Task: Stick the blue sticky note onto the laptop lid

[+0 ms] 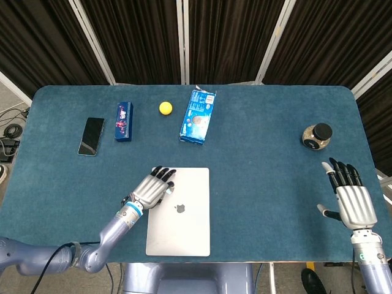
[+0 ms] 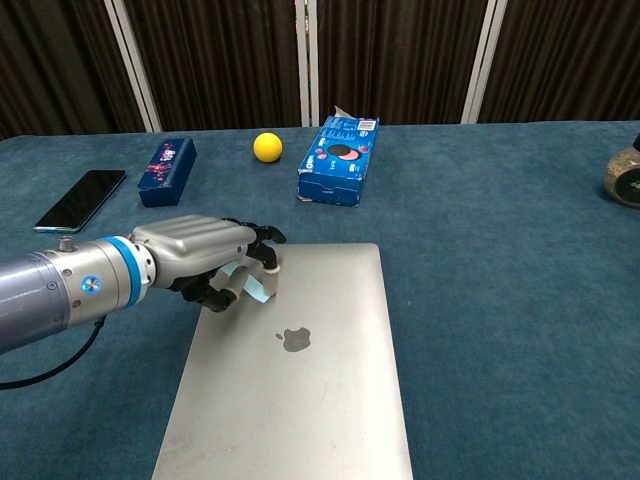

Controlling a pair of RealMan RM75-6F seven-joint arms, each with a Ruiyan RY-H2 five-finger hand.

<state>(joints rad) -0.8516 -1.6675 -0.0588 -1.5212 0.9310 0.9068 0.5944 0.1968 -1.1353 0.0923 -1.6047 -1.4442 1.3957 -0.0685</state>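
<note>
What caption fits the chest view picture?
Left robot hand holds the blue sticky note against the closed laptop lid.

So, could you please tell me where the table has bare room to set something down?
Widest free patch: the cloth between the laptop, the cookie box and the jar. The front-left corner below the phone is bare too. Crowded: the back-left row of phone, blue box and ball.
</note>
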